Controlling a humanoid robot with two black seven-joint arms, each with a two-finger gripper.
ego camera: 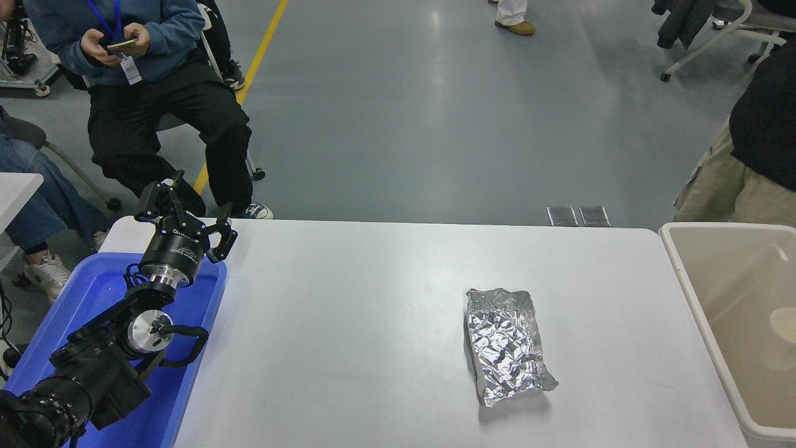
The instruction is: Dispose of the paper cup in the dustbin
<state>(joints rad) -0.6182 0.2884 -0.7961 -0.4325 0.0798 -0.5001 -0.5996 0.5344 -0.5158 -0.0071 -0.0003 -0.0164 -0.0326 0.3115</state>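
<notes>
Small white tapered paper cup [784, 325] is inside the large beige plastic rectangular dustbin [691, 292], at the far right edge of frame; its cream mouth faces up toward the camera and it's partly cut off by the picture edge, so I can't tell whether it sits flat on the bin floor. The bin stands off the right end of the white table [373, 298], its thick rounded rim just beside the table edge. Right arm and its gripper aren't in view at all. Left arm parked at lower left, reaching away from the camera over the blue plastic tray [96, 292]; the black left gripper [185, 213] sits past the tray's far rim at the table's far-left corner, fingers spread wide with nothing between them. Crumpled silver foil packet [505, 343] lies flat on the table, right of centre toward the near edge, well apart from both the bin and the tray, with its near-right corner flared out. Beyond the table's far side: a person in a blue sweater and black trousers [155, 93] sits at far left, both hands on a phone [122, 44]; another person in khaki trousers and a dark top [746, 168] stands at far right, just behind the bin. A tan shoe [515, 26] of someone else shows at the top edge on the grey floor.
</notes>
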